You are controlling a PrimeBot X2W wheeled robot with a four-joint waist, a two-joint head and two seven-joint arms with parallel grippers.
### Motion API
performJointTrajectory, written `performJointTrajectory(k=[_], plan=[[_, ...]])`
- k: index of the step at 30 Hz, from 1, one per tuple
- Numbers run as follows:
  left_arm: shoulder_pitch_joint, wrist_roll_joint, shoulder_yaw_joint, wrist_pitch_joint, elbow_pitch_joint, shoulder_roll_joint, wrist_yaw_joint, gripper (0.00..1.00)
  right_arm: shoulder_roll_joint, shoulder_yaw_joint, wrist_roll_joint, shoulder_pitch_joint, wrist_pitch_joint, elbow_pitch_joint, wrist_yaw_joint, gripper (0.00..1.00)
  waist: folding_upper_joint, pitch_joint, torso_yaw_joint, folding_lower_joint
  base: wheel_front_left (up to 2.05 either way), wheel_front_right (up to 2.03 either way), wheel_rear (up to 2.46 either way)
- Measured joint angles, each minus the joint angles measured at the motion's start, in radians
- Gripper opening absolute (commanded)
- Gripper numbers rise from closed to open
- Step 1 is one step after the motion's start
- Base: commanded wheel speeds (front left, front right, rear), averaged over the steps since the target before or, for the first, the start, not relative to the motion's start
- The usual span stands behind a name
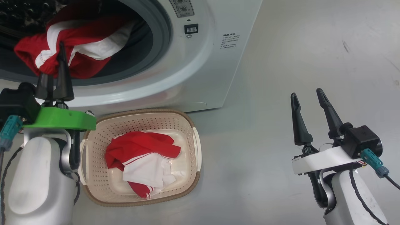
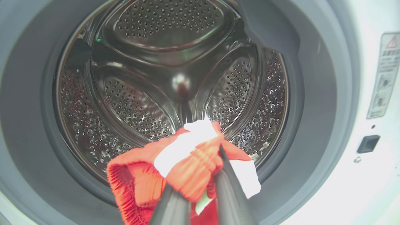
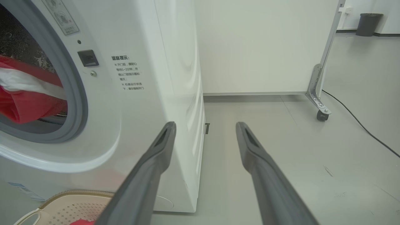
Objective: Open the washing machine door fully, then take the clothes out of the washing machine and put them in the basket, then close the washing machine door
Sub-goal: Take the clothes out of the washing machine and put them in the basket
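The white washing machine (image 1: pixel 212 62) stands with its round opening uncovered; the washing machine door is out of view. My left gripper (image 1: pixel 57 59) is at the lower edge of the opening, shut on a red and white garment (image 1: pixel 78 40) of the clothes that hangs over the grey seal. In the left wrist view the two fingers (image 2: pixel 225 181) pinch that garment (image 2: pixel 140 178) in front of the steel drum (image 2: pixel 175 78). Another red and white garment (image 1: pixel 140 150) lies in the cream basket (image 1: pixel 187 117) on the floor below. My right gripper (image 1: pixel 306 93) hangs open over bare floor to the right.
The basket (image 3: pixel 62 203) sits tight against the machine's front. Right of the machine (image 3: pixel 150 93) stretches grey floor. A wheeled partition panel (image 3: pixel 318 93) stands behind, a black cable (image 3: pixel 359 122) runs across the floor, and a dark bin (image 3: pixel 368 22) stands far back.
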Motion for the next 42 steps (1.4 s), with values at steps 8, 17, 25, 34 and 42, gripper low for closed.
performJointTrajectory(k=[8, 17, 25, 34, 42], plan=[[0.083, 0.021, 0.004, -0.003, -0.155, -0.017, 0.027, 0.00, 0.000, 0.003, -0.001, 0.032, 0.000, 0.012, 0.009, 1.00, 0.0000, -0.069, 0.021, 0.0000, 0.00, 0.00, 0.00], [0.184, 0.030, -0.015, -0.003, -0.265, -0.040, 0.044, 0.00, 0.000, -0.004, -0.013, 0.065, 0.000, 0.013, 0.009, 1.00, 0.0000, -0.111, 0.050, 0.0000, 0.00, 0.00, 0.00], [0.292, 0.030, -0.046, 0.002, -0.271, -0.042, 0.056, 0.00, 0.000, 0.008, -0.016, 0.066, 0.000, 0.013, 0.017, 1.00, 0.0000, -0.119, 0.059, 0.0000, 0.00, 0.00, 0.00], [0.367, -0.016, -0.088, 0.063, -0.198, -0.055, 0.056, 0.00, 0.001, 0.022, -0.018, 0.066, 0.000, 0.004, 0.026, 1.00, 0.0000, -0.090, 0.050, 0.0000, 0.00, 0.00, 0.00], [0.369, -0.057, -0.105, 0.095, -0.100, -0.066, 0.051, 0.00, 0.001, 0.028, -0.017, 0.059, 0.000, -0.003, 0.028, 1.00, 0.0000, -0.055, 0.023, 0.0000, 0.00, 0.00, 0.00]])
